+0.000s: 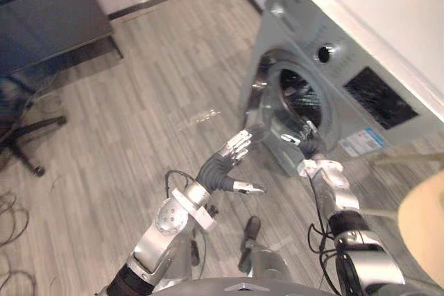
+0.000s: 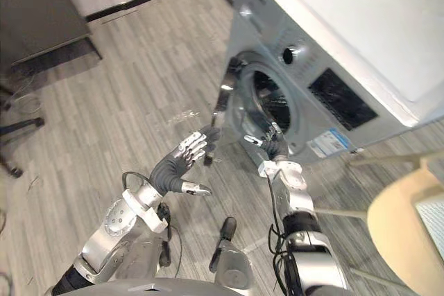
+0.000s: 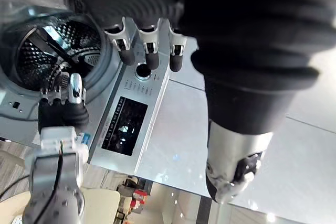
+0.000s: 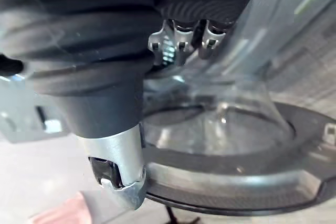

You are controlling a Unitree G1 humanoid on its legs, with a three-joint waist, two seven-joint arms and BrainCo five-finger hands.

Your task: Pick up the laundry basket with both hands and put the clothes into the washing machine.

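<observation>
A silver front-loading washing machine [image 1: 361, 53] stands at the right with its round glass door [image 1: 258, 105] swung wide, baring the steel drum [image 3: 47, 51]. My left hand [image 1: 232, 152] is raised in front of the door's outer edge, fingers straight and thumb out, holding nothing. My right hand [image 1: 311, 148] is up at the lower rim of the drum opening, between door and drum. In the right wrist view its fingers [image 4: 184, 38] reach to the door's glass bowl [image 4: 220, 121] and its thumb is straight.
A dark cabinet [image 1: 48, 19] and an office chair's base [image 1: 24, 140] sit at the far left. A pale wooden seat [image 1: 423, 220] stands close on my right. Wood-look floor [image 1: 152, 88] stretches open before the machine.
</observation>
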